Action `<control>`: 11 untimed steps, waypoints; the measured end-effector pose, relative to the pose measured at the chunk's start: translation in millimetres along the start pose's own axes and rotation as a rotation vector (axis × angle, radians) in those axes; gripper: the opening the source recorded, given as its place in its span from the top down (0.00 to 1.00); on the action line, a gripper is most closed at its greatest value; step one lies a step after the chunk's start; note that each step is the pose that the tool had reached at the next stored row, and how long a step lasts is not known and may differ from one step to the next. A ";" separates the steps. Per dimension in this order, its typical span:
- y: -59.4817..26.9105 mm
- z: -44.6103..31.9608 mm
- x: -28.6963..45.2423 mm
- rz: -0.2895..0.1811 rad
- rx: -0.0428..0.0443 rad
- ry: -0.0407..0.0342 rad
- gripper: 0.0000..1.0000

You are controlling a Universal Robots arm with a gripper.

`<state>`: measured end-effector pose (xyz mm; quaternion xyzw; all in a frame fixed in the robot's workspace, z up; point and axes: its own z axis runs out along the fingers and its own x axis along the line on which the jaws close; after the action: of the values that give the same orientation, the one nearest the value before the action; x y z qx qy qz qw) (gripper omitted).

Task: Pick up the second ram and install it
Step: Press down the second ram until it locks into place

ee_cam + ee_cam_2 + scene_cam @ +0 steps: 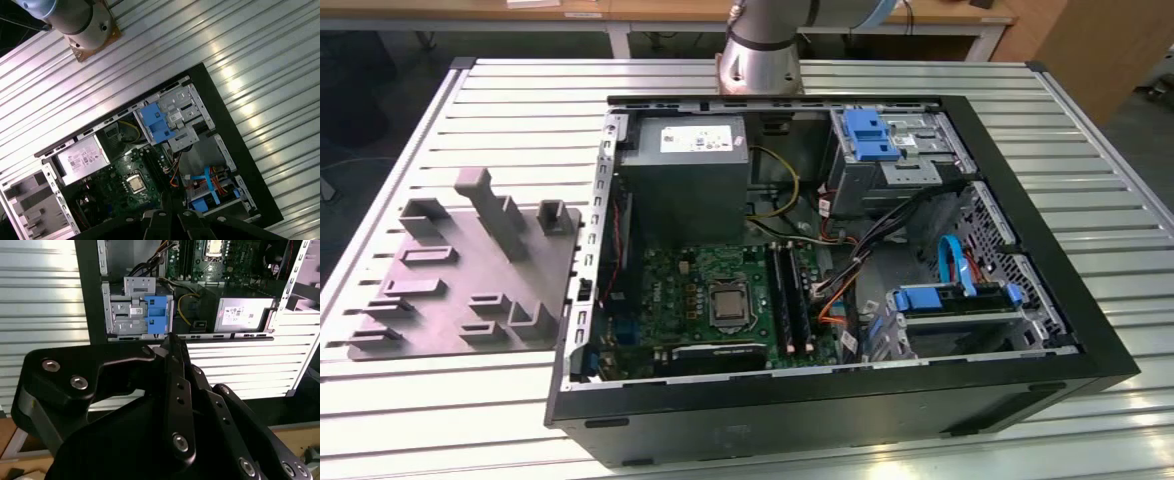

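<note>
Seemingly seated, the second ram [799, 300] reads in the exterior view as one of two long dark strips lying side by side on the motherboard [680, 290], just to the exterior view's right of the CPU socket [724, 303]. Whether that strip is the stick itself or a bare slot I cannot tell for sure. The same pair of strips runs beside the socket in the first wrist view.

The gripper [167, 342] hangs well apart from the ram, up above the middle of the open computer case [854, 405]. In the second wrist view its black fingers [175, 370] are drawn together to one narrow tip, closed.

The case lies on its side on the ribbed metal bench [520, 100]. The arm's base [761, 55] stands on the bench just behind the case. A grey moulded parts fixture [467, 270] rests near the case, on the exterior view's left.
</note>
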<state>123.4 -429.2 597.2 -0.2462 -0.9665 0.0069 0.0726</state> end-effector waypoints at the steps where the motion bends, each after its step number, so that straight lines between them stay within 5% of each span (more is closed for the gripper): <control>1: -2.1 2.4 3.6 0.000 0.0000 0.0000 0.90; 11: -1.6 4.0 2.8 0.000 0.0001 -0.0001 0.90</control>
<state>119.7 -429.2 593.7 -0.2462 -0.9665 0.0070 0.0725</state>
